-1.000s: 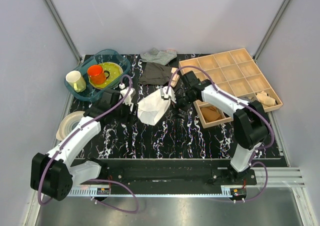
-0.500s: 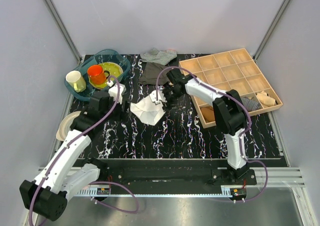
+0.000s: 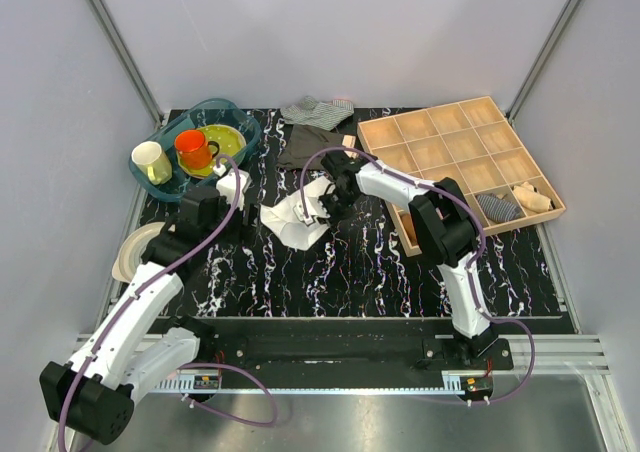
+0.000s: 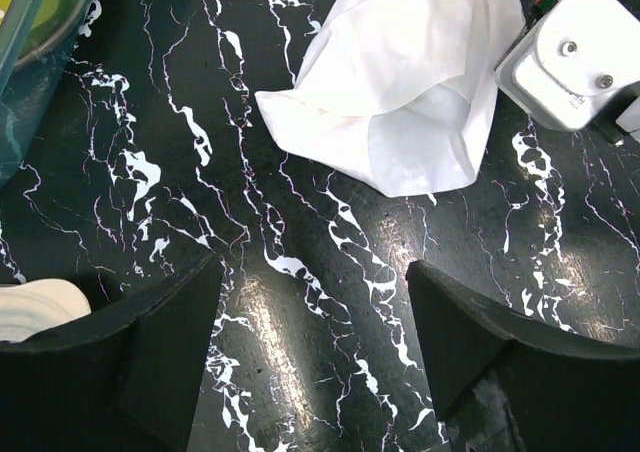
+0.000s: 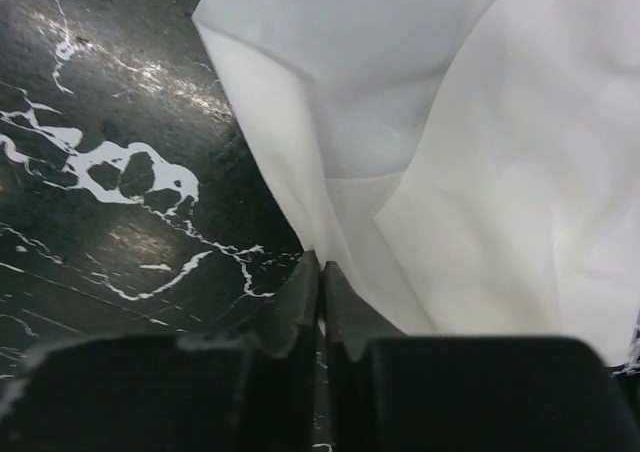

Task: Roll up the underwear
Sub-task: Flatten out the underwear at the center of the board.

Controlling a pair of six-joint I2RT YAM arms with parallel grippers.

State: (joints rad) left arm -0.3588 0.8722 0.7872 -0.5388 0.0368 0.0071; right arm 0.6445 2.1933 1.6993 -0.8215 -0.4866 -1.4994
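Right jaws together, pinching an edge of the underwear [image 3: 295,217]; left jaws apart, empty, just beside it. Over the last second the cloth was dragged farther left of the wooden tray [image 3: 455,152] and now lies crumpled on the surface [image 3: 350,272]. Likely no roll begun yet.

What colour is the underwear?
Plain white; the underwear shows best in the left wrist view.

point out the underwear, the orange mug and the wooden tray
underwear [image 3: 292,220], top external view, middle of the white cloth
orange mug [image 3: 192,149], top external view, on its body
wooden tray [image 3: 430,153], top external view, a bare compartment
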